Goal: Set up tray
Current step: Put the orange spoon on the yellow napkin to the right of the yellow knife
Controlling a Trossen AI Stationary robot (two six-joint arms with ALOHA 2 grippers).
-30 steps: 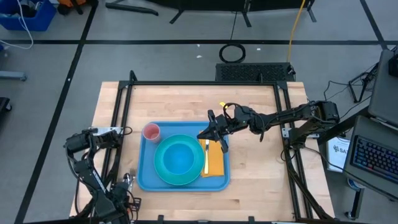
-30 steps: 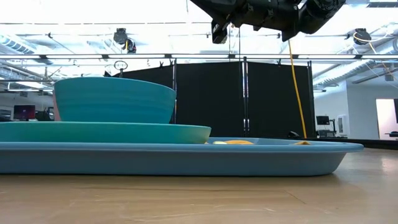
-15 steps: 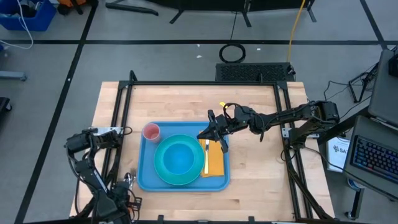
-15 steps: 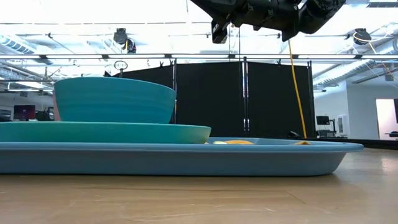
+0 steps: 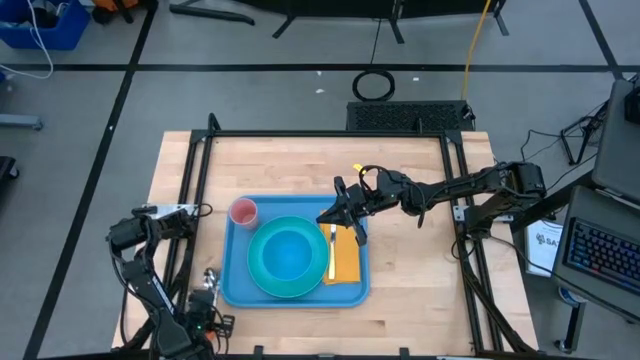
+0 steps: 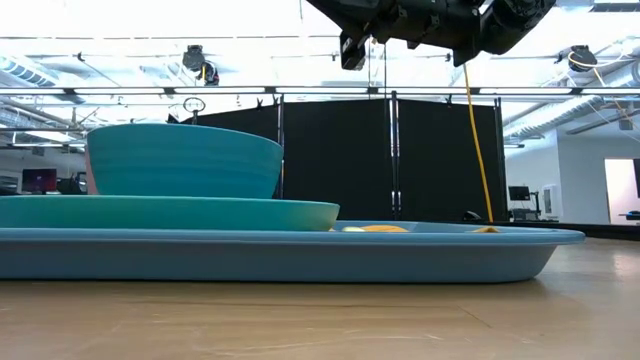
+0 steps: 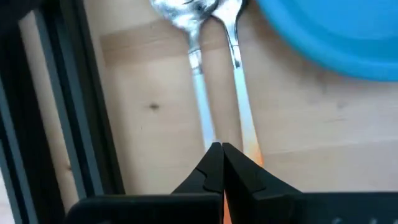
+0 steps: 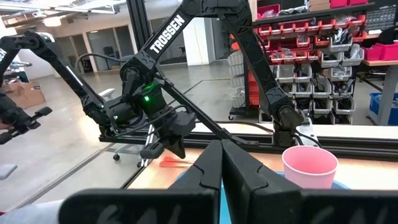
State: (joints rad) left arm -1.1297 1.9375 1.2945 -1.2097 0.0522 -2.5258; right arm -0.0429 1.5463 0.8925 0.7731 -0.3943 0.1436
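Blue tray (image 5: pixel 232 285) lies just beside the left gripper (image 5: pixel 207 288) — closed on cutlery (image 7: pixel 214 81).

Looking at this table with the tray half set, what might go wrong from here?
Two risks, as I judge it. The left gripper is shut right over two metal utensils lying side by side on the wooden table, beside the large flat blue plastic tray; it may lift both or drop one. The right gripper hangs shut above the tray's far edge, near the orange napkin and yellow utensil, and might nudge them.
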